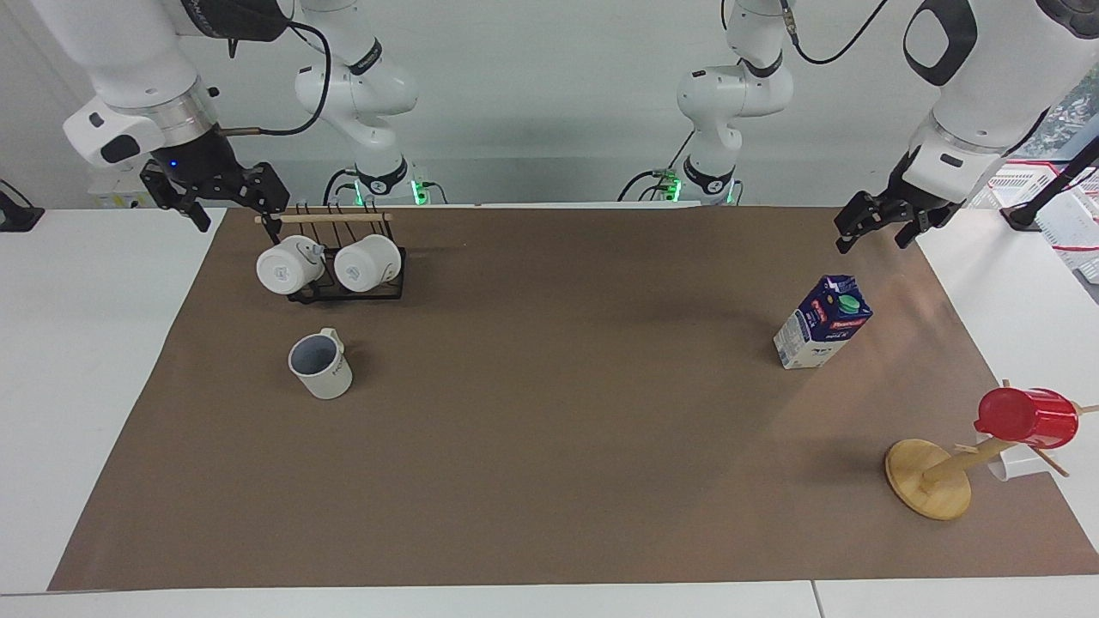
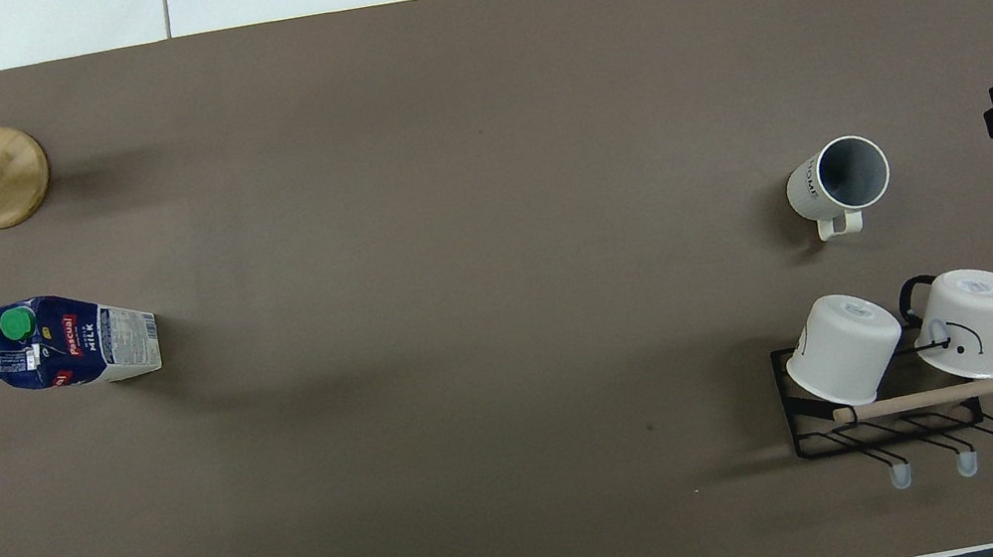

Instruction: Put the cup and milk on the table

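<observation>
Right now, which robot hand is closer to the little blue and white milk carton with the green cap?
Left. The left gripper hangs in the air close to the milk carton; the right gripper is up beside the black mug rack.

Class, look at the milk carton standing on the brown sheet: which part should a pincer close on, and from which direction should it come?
Grip the milk across its flat side walls just below the gable, coming straight down from above. It stands upright with nothing beside it, so a top approach looks free; the sloped gable and round green cap would likely slip. The left pincer hangs closest.
</observation>
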{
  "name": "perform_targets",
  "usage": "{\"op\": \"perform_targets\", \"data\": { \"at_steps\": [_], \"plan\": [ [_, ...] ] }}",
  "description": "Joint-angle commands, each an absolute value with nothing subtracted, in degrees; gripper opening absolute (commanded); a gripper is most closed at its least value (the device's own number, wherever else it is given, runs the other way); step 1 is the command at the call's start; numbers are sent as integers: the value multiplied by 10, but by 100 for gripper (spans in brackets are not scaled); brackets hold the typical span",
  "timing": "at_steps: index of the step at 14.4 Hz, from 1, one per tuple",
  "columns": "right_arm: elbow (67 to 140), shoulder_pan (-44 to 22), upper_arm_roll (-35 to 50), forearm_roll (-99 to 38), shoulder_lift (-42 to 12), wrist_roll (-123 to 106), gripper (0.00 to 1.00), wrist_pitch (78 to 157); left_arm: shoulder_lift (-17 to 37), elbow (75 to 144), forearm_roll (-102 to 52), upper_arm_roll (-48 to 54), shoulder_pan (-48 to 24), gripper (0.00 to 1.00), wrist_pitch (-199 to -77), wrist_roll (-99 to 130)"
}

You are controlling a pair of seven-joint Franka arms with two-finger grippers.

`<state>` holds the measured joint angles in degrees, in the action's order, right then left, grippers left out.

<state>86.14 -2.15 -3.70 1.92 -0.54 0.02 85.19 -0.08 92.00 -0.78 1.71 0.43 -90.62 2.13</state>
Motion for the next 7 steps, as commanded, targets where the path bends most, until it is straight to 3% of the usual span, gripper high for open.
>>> {"op": "perform_targets", "data": {
  "at_steps": [1,7],
  "plan": [
    [873,-21,-35,16,-2,-17,100,857,-18,941,-18,16,8,100,-919,18],
    [869,-17,-34,12,-4,-29,100,843,-18,941,-18,16,8,100,-919,18]
  ]
}}
